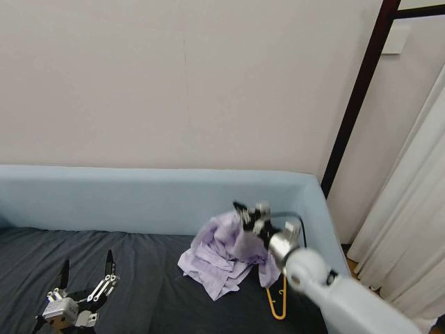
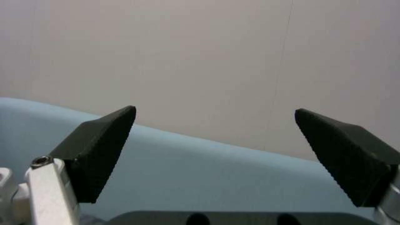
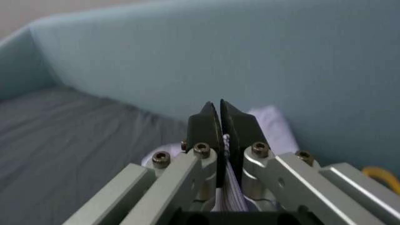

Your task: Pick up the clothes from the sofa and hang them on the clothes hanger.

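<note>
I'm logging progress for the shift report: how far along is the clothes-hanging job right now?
Done: the right pincer is shut on the lavender garment. In hand: the lift, with one part pulled up and the rest lying on the sofa seat beside an orange hanger. Left: carrying it to the dark rack at right and hanging it. The left pincer hangs open, low over the seat.

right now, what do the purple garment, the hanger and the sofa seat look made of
Garment: thin lilac cloth, matte; it creases and droops from the shut right gripper. Hanger: smooth yellow, likely plastic or coated wire. Sofa seat: dark grey fabric, matte, faintly wrinkled. The left gripper hangs open above it.
</note>
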Robot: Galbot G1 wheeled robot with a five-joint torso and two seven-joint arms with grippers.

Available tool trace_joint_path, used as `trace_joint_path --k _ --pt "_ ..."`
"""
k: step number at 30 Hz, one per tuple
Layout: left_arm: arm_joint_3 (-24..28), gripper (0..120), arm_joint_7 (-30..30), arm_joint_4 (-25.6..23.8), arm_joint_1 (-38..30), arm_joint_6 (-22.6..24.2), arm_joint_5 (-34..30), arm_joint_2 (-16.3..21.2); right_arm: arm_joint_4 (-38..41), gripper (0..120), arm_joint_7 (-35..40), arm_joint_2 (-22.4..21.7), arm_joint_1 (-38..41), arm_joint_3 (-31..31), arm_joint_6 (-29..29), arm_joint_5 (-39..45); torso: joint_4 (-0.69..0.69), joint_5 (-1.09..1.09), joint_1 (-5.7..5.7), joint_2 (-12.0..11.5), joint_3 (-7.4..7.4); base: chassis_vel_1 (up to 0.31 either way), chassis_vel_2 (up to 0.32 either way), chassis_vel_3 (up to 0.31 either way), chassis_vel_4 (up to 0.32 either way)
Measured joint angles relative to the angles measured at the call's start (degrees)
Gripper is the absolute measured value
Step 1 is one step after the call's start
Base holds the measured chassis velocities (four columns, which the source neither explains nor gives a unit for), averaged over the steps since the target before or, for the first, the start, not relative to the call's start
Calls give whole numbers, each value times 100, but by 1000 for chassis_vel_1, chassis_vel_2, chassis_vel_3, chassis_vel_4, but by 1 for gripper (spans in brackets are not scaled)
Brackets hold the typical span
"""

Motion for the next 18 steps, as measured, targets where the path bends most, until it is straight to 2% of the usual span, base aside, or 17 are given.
trace_joint_path --k 1,5,9,16,18 --pt "0 100 0 0 0 0 0 0 0 0 0 0 0 0 0 0 0 0 0 0 0 0 0 0 0" --pt "62 100 1 107 -7 -10 -4 55 -728 0 -94 546 -1115 272 373 -921 1 -4 0 0 -1 0 0 0 0" --pt "86 100 0 60 5 59 -8 74 -922 0 -88 769 -1463 504 495 -1254 1 -3 0 1 -1 0 0 0 0" --pt "164 100 -3 17 68 18 85 -13 -646 1 24 859 -1618 814 542 -1271 2 -4 0 0 -1 0 0 0 0" --pt "217 100 -4 -72 142 -10 167 -80 -291 8 21 781 -1705 908 546 -1082 3 -3 0 0 -1 0 0 0 0"
